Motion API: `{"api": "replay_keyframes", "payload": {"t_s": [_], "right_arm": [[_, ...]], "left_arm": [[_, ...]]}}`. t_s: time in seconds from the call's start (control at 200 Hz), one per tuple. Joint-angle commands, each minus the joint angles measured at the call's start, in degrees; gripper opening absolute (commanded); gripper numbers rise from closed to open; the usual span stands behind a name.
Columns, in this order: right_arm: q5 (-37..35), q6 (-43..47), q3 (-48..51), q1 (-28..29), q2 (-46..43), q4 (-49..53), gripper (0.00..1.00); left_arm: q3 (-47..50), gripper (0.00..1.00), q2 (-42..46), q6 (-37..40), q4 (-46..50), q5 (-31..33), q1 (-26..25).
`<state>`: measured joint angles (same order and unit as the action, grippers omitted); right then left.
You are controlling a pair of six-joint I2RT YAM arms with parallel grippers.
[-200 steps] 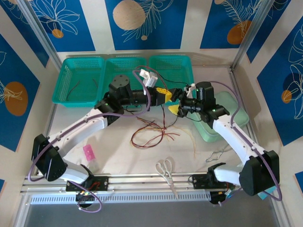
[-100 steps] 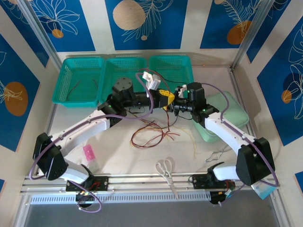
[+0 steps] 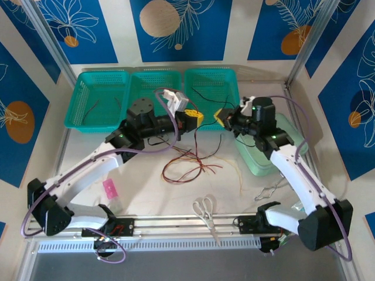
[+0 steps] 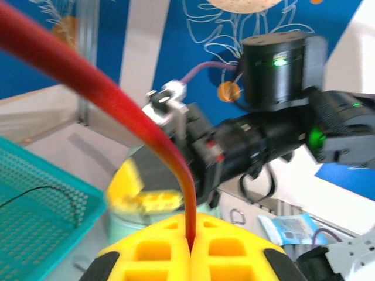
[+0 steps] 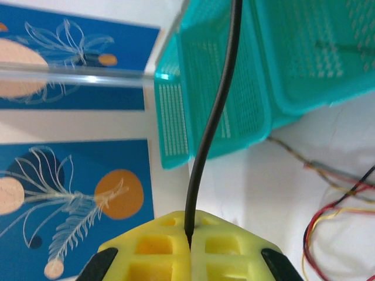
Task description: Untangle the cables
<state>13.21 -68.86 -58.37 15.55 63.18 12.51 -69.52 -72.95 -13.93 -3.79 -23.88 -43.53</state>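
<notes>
**Untangling: holds confirmed**

I read the left gripper (image 4: 190, 246) as pressed together on a red cable (image 4: 146, 126). The right gripper (image 5: 188, 237) pinches a black cable (image 5: 214, 111). Both hang near each other before the teal baskets (image 3: 212, 71). The remaining cables (image 3: 190, 167) lie in a loose tangle on the table (image 3: 152, 193) below.

Three teal mesh baskets (image 3: 99, 88) line the far side of the pale cream tabletop (image 3: 146, 193). The walls (image 3: 176, 29) carry blue panels with white line-drawn leaves and orange and tan discs, split by off-white stripes. Both arms' jaws are bright yellow; the left jaws pinch a red cable (image 4: 35, 41), the right jaws a black cable (image 5: 215, 117). The loose cables (image 3: 190, 167) mid-tabletop are red, yellow-tan and dark. A mint-green tray (image 3: 296, 140) lies right, a pink block (image 3: 109, 188) near left, and white-handled scissors (image 3: 204, 209) near.
</notes>
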Motion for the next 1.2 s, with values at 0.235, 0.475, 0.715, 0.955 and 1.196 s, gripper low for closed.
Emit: {"api": "replay_keyframes", "payload": {"t_s": [0.235, 0.475, 0.715, 0.955, 1.196], "right_arm": [[-12.29, 7.34, -4.42, -8.72, -9.52, 5.55, 0.00], [-23.53, 12.55, -10.61, -9.66, -10.66, 10.83, 0.00], [-29.06, 16.59, -11.72, -10.78, -12.34, 10.34, 0.00], [-34.77, 21.06, -14.91, -12.71, -12.61, 12.40, 0.00], [-36.30, 22.31, -14.83, -15.20, -14.02, 11.32, 0.00]], "left_arm": [[-1.22, 0.00, 10.65, 5.92, 14.66, 18.17, 4.46], [-1.60, 0.00, 14.30, 7.57, 21.40, 37.23, 8.38], [2.27, 0.00, 18.58, 7.66, 24.04, 47.87, 13.01], [7.29, 0.00, 23.89, 7.73, 22.68, 55.91, 16.71], [8.57, 0.00, 26.37, 7.43, 24.10, 57.39, 19.42]]}}
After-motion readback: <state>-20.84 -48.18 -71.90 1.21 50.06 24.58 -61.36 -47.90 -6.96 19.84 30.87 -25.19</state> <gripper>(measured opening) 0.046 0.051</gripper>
